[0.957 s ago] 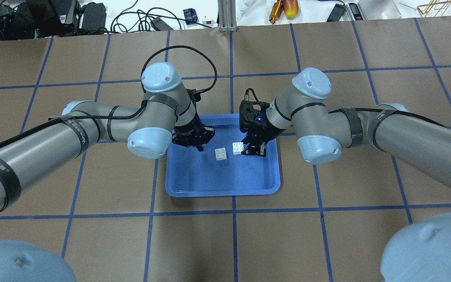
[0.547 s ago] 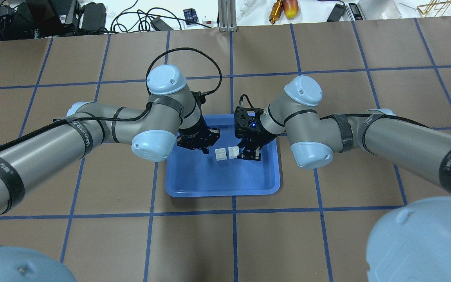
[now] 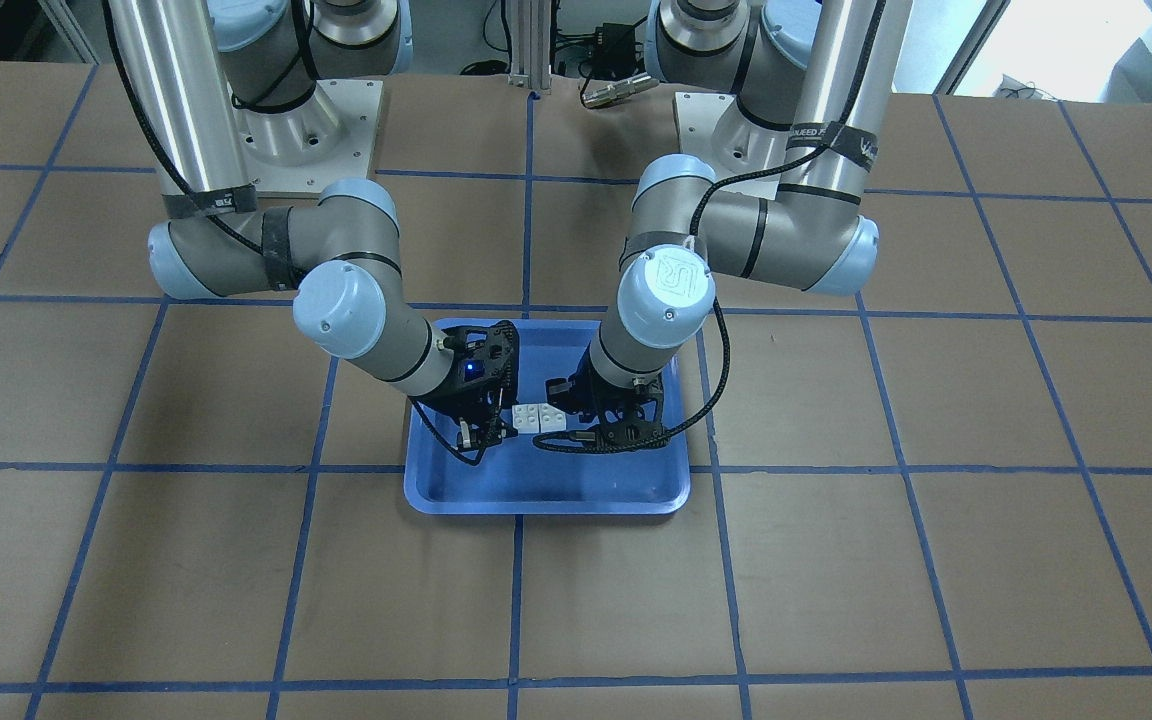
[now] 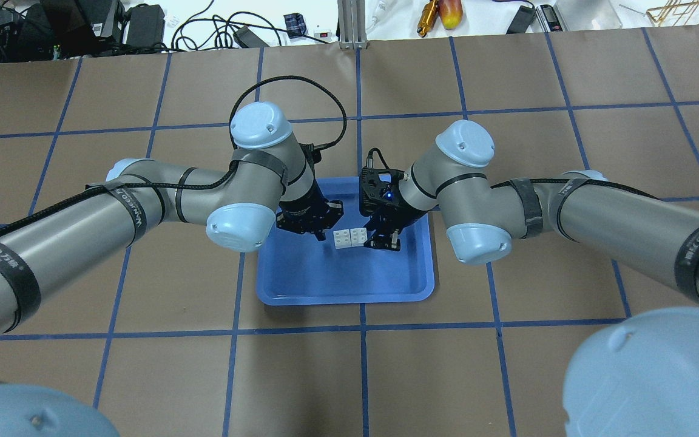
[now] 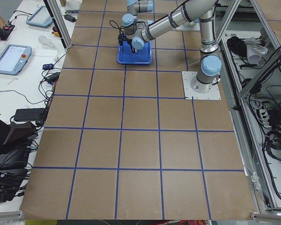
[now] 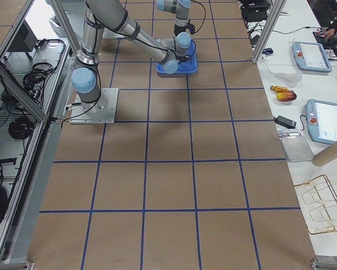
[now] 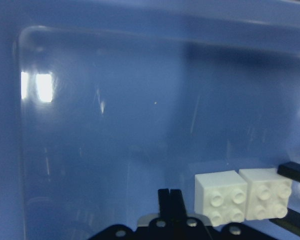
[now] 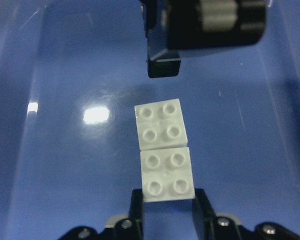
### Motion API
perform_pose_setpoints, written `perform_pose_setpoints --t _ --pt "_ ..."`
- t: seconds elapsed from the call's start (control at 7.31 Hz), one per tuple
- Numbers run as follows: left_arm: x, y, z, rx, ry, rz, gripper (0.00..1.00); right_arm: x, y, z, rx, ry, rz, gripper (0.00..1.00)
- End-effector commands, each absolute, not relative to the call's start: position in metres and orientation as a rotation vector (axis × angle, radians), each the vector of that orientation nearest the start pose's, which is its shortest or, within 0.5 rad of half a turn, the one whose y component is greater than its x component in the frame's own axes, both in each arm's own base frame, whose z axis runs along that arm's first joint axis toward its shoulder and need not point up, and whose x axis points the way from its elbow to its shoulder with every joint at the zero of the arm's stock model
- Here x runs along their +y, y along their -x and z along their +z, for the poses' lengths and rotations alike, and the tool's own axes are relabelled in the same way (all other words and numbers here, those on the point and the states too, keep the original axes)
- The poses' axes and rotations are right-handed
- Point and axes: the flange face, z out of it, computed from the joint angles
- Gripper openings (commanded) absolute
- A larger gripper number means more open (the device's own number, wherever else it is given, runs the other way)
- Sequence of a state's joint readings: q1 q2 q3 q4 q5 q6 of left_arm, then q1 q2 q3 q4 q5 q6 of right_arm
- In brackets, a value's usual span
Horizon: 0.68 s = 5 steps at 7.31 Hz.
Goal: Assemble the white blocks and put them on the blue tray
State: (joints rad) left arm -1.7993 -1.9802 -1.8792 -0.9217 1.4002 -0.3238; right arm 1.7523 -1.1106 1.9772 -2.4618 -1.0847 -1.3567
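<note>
Two white blocks lie side by side, touching, studs up, on the blue tray (image 4: 343,296). The overhead view shows the left block (image 4: 343,239) and the right block (image 4: 359,235). My right gripper (image 4: 374,241) is shut on the right block (image 8: 167,175), with a finger on each side. My left gripper (image 4: 320,234) is shut and empty. Its fingertips (image 7: 169,196) are low over the tray, just beside the left block (image 7: 221,198), with a small gap. The front view shows both blocks (image 3: 539,418) between the grippers.
The tray (image 3: 546,505) sits on a brown table with blue grid lines. Cables and tools (image 4: 440,12) lie beyond the far edge. Both arms' elbows (image 4: 237,224) hang beside the tray. The tray's near half (image 4: 343,273) holds nothing.
My right gripper moved left with its white block until it met the other block. My left gripper moved a little right, closer to that block.
</note>
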Motion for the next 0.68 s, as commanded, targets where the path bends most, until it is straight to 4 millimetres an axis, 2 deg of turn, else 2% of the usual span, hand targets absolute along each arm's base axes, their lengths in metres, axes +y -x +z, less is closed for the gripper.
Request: perform_pose_setpoints --t 0.0,0.14,0.27,0.41,0.55 --pt "-0.5086 0.2735 0.1889 3.278 0.166 0.186 0.12 -0.5028 -0.2758 0.1588 1.954 1.892 -0.401 0.0" --pt "-0.5081 0.2743 0.1897 3.279 0.163 0.184 0.12 -0.5027 -0.276 0.1589 1.96 1.883 -0.4 0.0" --pt "-0.5086 0.2735 0.1889 3.278 0.166 0.186 0.12 -0.5023 -0.2767 0.1589 1.97 1.87 -0.395 0.36" --pt "-0.5081 0.2743 0.1889 3.278 0.163 0.187 0.12 -0.501 -0.2793 0.1591 1.965 1.87 -0.395 0.61" --pt "-0.5081 0.2743 0.1889 3.278 0.163 0.187 0.12 -0.501 -0.2793 0.1599 1.967 1.868 -0.396 0.78"
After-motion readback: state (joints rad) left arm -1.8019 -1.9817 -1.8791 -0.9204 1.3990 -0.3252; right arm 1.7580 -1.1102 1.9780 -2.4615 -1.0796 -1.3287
